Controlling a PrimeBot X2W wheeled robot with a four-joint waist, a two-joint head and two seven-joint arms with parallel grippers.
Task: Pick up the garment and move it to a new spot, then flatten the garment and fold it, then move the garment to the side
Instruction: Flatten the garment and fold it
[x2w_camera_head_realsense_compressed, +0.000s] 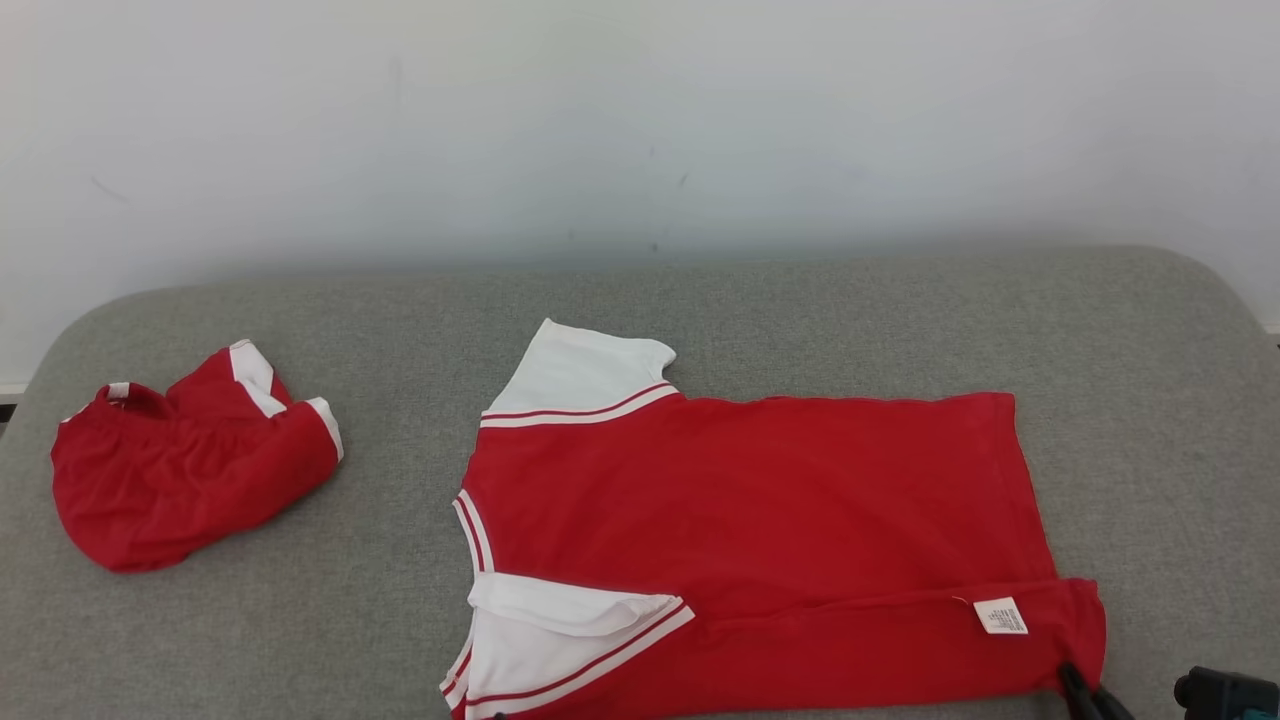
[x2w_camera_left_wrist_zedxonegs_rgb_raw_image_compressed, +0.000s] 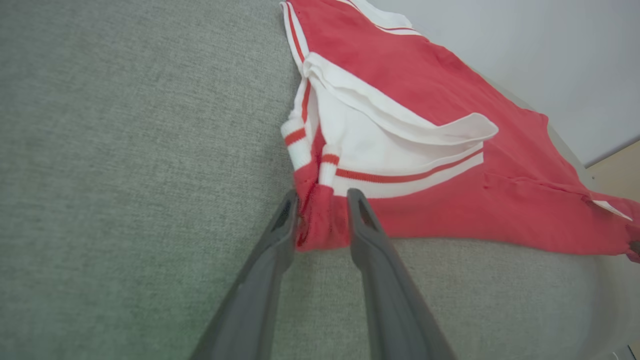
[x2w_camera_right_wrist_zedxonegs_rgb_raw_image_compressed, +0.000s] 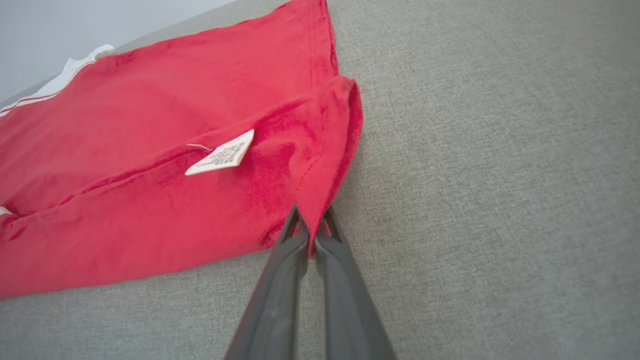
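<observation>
Right tool (x2w_camera_right_wrist_zedxonegs_rgb_raw_image_compressed: 311, 215) pinching hem of red-and-white shirt (x2w_camera_head_realsense_compressed: 750, 500), left tool (x2w_camera_left_wrist_zedxonegs_rgb_raw_image_compressed: 322, 200) parted astride its bunched corner.

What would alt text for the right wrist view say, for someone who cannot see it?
Two dark fingers, closed together, pinch a corner of a red shirt at its hem. The shirt lies spread on a grey cushion, and a white care label shows near the pinched corner.
</observation>
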